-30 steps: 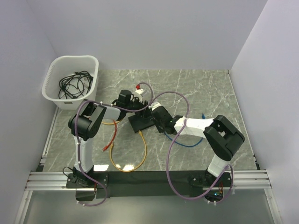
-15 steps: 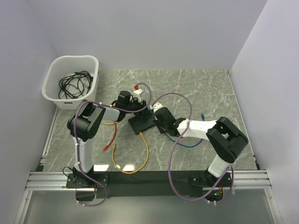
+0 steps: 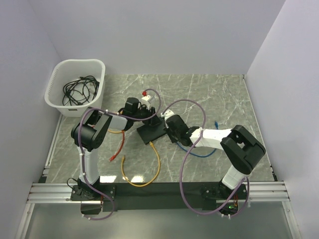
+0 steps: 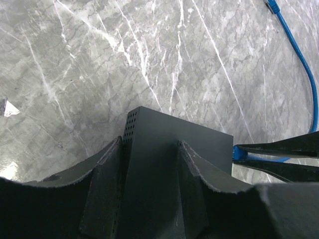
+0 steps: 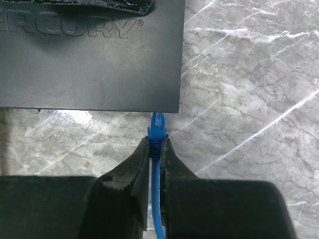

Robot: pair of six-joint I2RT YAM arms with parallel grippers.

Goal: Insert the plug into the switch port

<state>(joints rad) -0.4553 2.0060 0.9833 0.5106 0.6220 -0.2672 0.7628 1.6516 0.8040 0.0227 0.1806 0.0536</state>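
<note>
The switch (image 3: 151,131), a flat black box, lies on the marble between both arms. My left gripper (image 4: 149,142) reaches over its far end, jaws apart. One finger stands beside the perforated side wall. The other finger (image 5: 99,5) lies on the top face of the switch (image 4: 174,149). My right gripper (image 5: 157,140) is shut on the blue plug (image 5: 158,130). The plug's clear tip touches the right end of the near edge of the switch (image 5: 99,64). The plug (image 4: 238,152) also shows in the left wrist view, at the box's corner. The sockets themselves are hidden.
A white basket (image 3: 59,107) holding black cables stands at the back left. A yellow cable (image 3: 149,174) and an orange one (image 3: 119,147) lie in front of the switch. The blue cable (image 3: 202,153) trails right. A red plug (image 3: 144,92) sits behind the left gripper.
My left gripper's jaws have narrowed over the switch. My right gripper has stayed in place with the plug, close to the switch's edge.
</note>
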